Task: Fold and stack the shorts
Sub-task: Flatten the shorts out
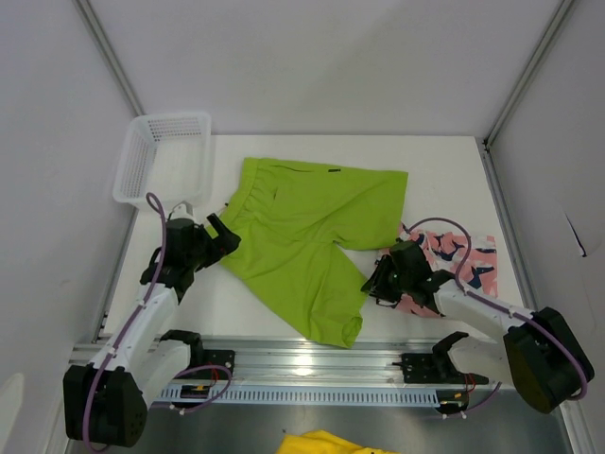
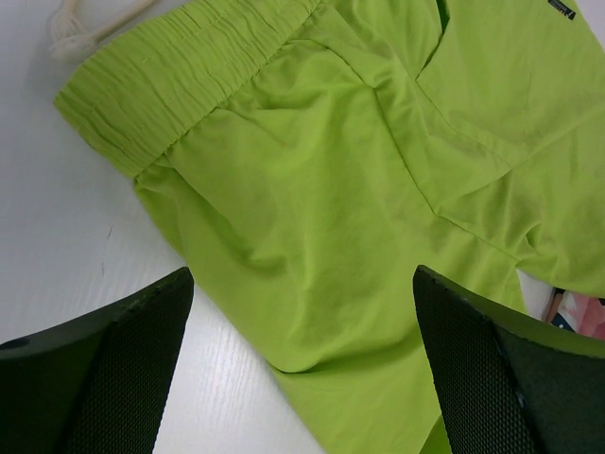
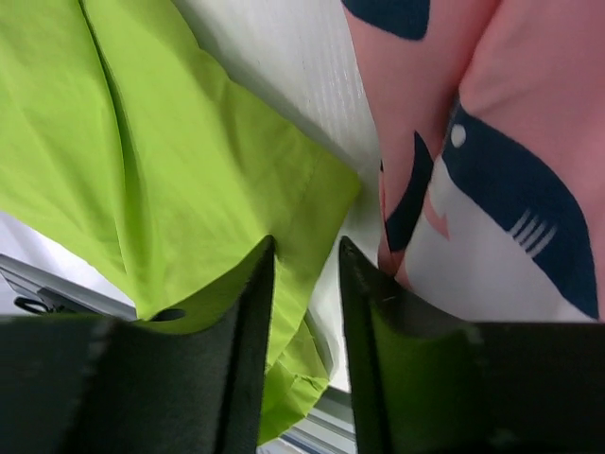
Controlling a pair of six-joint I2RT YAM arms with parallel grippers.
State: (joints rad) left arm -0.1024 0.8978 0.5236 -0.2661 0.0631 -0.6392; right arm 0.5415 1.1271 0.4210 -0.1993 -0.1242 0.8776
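Hem of green shorts (image 1: 302,232) lies between right pincer's fingers, closing on it; left pincer (image 2: 302,279), wide, hovers at opposite edge.

Overall light: bright, even and white, coming from above; the desk (image 1: 444,180) and walls (image 1: 312,57) nearly wash into each other.
Shadows: faint and soft-edged, with a thin one along the near hem of the green shorts (image 1: 302,236).
Glare: a bright patch on the metal rail (image 1: 312,364) at the near edge.
Overhead view: sharp throughout; the frame bars (image 1: 113,57) lean outward.
Left wrist view: green cloth crisp, creases clear; desk at the left blown out white; left claw (image 2: 302,284) dark, its fingers soft-edged.
Right wrist view: right claw (image 3: 305,251) nearly black and blurred; pink shorts (image 3: 492,189) slightly soft, colours rich.
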